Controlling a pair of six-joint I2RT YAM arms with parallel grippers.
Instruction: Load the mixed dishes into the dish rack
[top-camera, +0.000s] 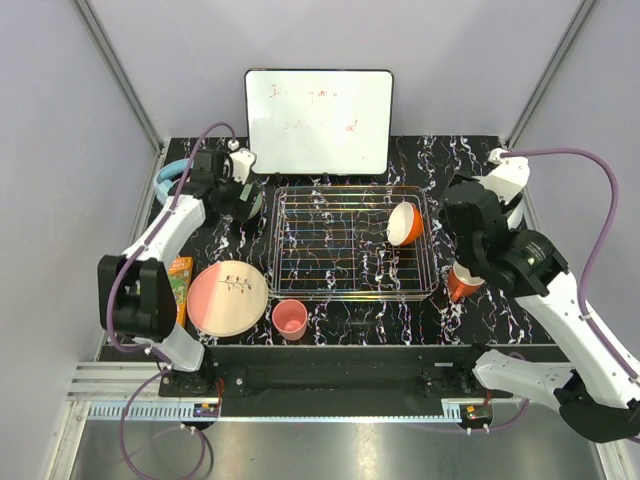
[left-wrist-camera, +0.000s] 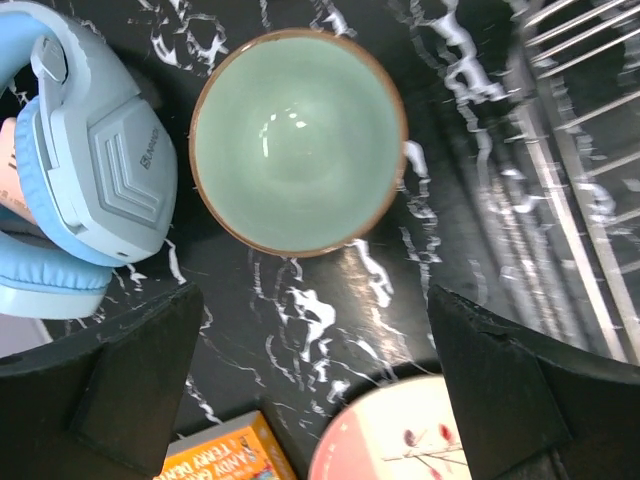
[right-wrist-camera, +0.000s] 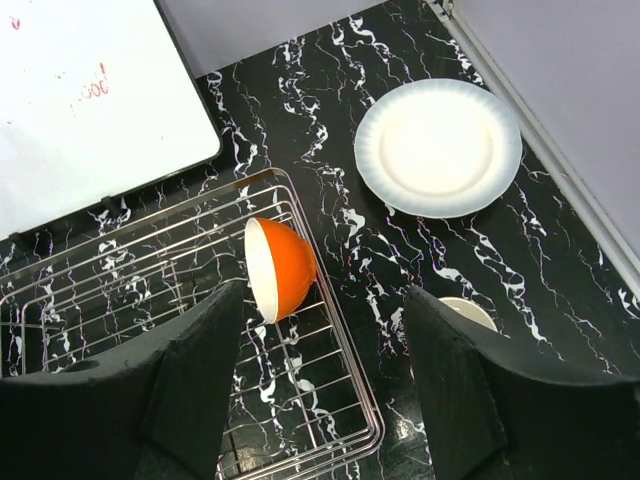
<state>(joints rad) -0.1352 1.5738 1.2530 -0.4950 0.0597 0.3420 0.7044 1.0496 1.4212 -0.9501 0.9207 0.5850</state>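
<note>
surface (top-camera: 400, 322): black with white veining, carries all that follows.
small pink cup (top-camera: 290, 319): stands upright, mouth up, just off the near rim of the dish rack at 7 o'clock.
large pink plate (top-camera: 228, 298): lies flat, close beside the small pink cup at 9 o'clock, twig drawing up.
orange book (top-camera: 180, 281): lies at 9 o'clock of the large pink plate, right at its edge.
orange mug (top-camera: 462, 284): stands just outside the rack's near right corner at 4 o'clock, partly under the right arm.
dish rack (top-camera: 350, 297): fills the middle of the surface.
orange bowl (right-wrist-camera: 280, 268): rests tipped on edge inside the rack's far right corner, white inside turned to 9 o'clock.
right gripper (right-wrist-camera: 325, 300): hangs above the rack's right rim, spread wide, grips nothing.
left gripper (left-wrist-camera: 315, 300): hangs over the surface off the rack's far left corner, spread wide, grips nothing.
mint-green bowl (left-wrist-camera: 297, 140): sits upright on the surface at 12 o'clock of the left gripper, apart from both fingers.
white plate (right-wrist-camera: 438, 147): lies flat beyond the rack's far right corner, between 2 and 3 o'clock of the orange bowl.
light-blue headphones (left-wrist-camera: 85, 170): lie just beside the mint-green bowl at 9 o'clock.
white board (top-camera: 318, 121): stands at 12 o'clock of the rack, black-framed, with faint red marks.
</note>
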